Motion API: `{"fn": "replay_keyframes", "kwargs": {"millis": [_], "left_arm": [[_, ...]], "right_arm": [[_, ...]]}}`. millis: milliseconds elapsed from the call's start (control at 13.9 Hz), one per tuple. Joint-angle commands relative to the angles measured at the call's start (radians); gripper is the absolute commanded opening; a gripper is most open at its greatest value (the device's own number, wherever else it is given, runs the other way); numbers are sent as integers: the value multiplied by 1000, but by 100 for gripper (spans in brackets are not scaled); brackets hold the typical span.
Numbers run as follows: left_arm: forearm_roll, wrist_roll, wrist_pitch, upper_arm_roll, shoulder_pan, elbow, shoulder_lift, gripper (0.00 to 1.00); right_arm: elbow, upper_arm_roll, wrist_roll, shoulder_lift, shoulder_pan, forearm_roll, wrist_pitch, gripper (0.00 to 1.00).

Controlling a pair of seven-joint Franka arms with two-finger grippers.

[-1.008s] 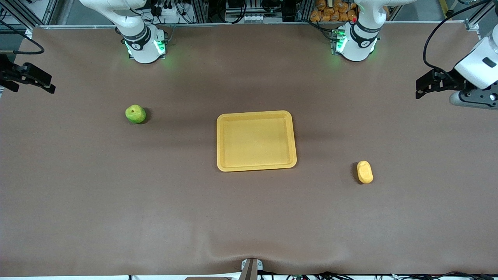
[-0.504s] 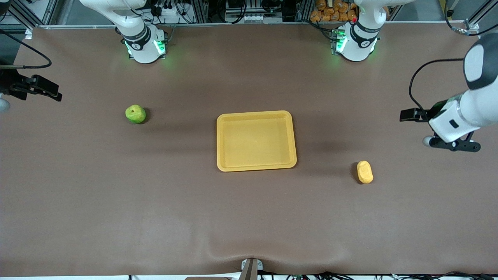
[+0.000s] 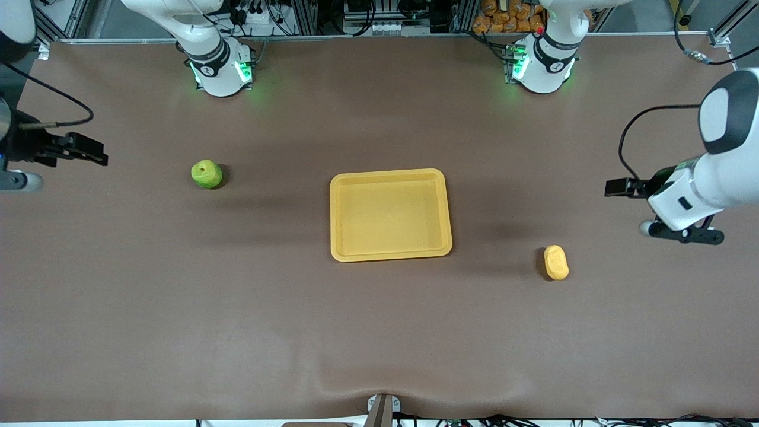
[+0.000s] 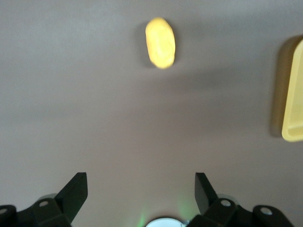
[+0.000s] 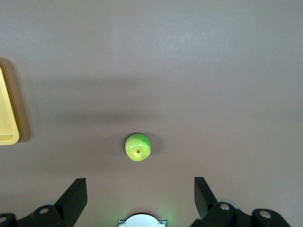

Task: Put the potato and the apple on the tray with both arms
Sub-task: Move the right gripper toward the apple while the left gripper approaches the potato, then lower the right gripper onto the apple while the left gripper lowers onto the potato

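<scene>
Bare table (image 3: 379, 332) around apple (image 3: 206, 174), potato (image 3: 556, 262), tray (image 3: 390, 256)

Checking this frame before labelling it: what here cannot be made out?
- Right hand, front view: arm cut off by the picture edge.
- Left hand, front view: fingers hidden by its own body.
- Tray, left wrist view: only a corner shows.
- Potato, left wrist view: skin blurred.
- Apple: underside hidden.
</scene>
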Motion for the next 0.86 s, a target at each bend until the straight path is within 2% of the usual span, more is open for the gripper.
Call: {"fn": "replay_keyframes", "kwargs": {"millis": [0,432,648,792], "left_arm": [[4,15,73,0,-7,20,56,100],[-11,-8,271,-1,1,-23,145,100],[-11,-8,471,-1,5,-182,130,100],[-11,-10,615,0,5,-296,121,100]], "right_arm": [[18,4,-15,44,-1,11,-8,100],[8,4,-13,128,-1,15,-1,100],[0,5,-12,153,2,17,4,100],[-44,5,-7,151,2,32,39,100]]}}
